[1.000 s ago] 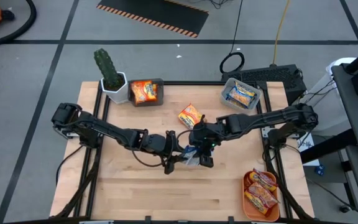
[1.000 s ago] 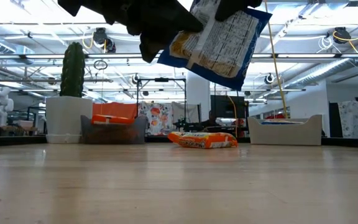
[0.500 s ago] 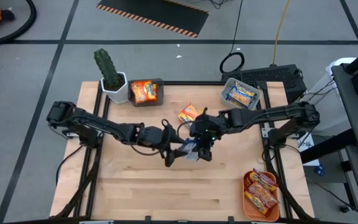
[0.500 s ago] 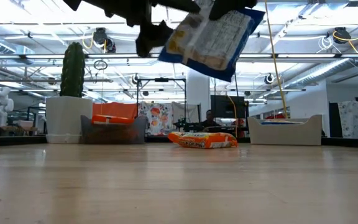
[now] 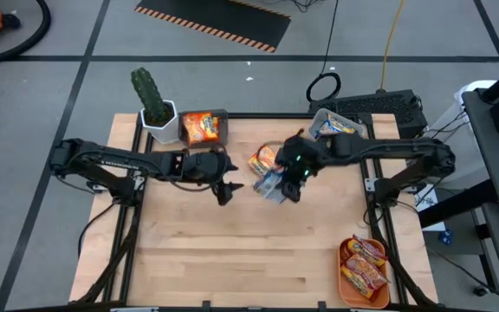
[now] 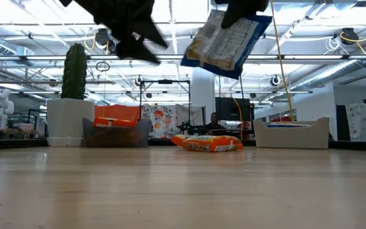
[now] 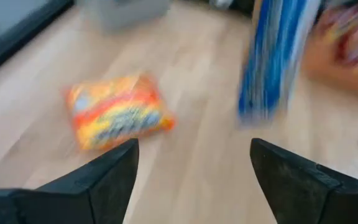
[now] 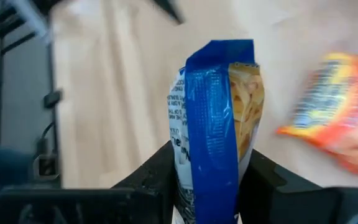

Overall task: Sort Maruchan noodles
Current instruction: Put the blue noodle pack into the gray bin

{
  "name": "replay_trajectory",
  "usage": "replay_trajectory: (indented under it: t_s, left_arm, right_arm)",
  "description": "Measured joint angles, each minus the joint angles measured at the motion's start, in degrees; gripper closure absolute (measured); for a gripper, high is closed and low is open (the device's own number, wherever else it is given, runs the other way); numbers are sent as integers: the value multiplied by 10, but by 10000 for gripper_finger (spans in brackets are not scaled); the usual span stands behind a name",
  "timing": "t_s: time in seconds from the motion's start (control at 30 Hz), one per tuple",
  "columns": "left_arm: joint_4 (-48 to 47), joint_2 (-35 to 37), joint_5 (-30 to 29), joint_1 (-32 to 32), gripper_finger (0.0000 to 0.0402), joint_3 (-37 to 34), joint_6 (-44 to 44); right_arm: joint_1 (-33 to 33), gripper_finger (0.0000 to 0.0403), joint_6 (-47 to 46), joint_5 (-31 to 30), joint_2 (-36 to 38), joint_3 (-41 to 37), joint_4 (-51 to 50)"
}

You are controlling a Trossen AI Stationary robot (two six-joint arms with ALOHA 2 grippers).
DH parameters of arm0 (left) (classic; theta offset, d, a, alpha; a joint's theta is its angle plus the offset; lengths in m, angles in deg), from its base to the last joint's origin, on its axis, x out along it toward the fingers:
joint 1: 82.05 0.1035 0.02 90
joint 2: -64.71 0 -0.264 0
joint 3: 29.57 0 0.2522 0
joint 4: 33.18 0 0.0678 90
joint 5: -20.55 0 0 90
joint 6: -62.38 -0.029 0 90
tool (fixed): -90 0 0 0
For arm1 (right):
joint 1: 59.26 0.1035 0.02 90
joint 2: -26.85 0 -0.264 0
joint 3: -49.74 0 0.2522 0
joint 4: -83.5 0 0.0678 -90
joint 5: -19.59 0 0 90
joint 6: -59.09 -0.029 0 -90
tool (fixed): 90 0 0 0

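Right claw is clamped on a blue packet, held clear above the tabletop at frame center, likely for carrying toward the clear bin at upper right. Left claw is spread wide, empty. An orange packet lies nearby.

The left wrist view is motion-blurred: the orange packet and blue packet show no readable print, and the blue packet runs off the frame's upper edge. In the low view both arms are cut off above. In the high view, the right gripper partly hides the blue packet.
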State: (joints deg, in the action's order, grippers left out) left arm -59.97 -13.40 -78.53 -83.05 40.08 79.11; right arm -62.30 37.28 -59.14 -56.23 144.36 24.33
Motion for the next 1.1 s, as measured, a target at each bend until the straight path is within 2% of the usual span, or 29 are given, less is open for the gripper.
replay_trajectory:
  t_s: [0.17, 0.57, 0.7, 0.8, 0.97, 1.1]
  left_arm:
    - [-25, 5, 12, 38, 92, -1, 30]
    - [-1, 5, 26, 96, 92, -1, 109]
    - [5, 5, 25, 113, 92, -1, 123]
    - [5, 5, 3, 121, 92, -1, 134]
    - [5, 5, -12, 127, 92, -1, 158]
    - [5, 5, -15, 127, 92, -1, 168]
  right_arm:
    - [-66, 282, 51, -43, 55, 0, -20]
    - [-225, 282, 345, -130, 162, 0, -29]
    - [-285, 282, 429, -130, 174, 0, -41]
    - [-328, 285, 495, -131, 176, -2, -49]
    - [-394, 283, 593, -131, 175, -34, -38]
    - [-428, 284, 602, -171, 175, -58, -32]
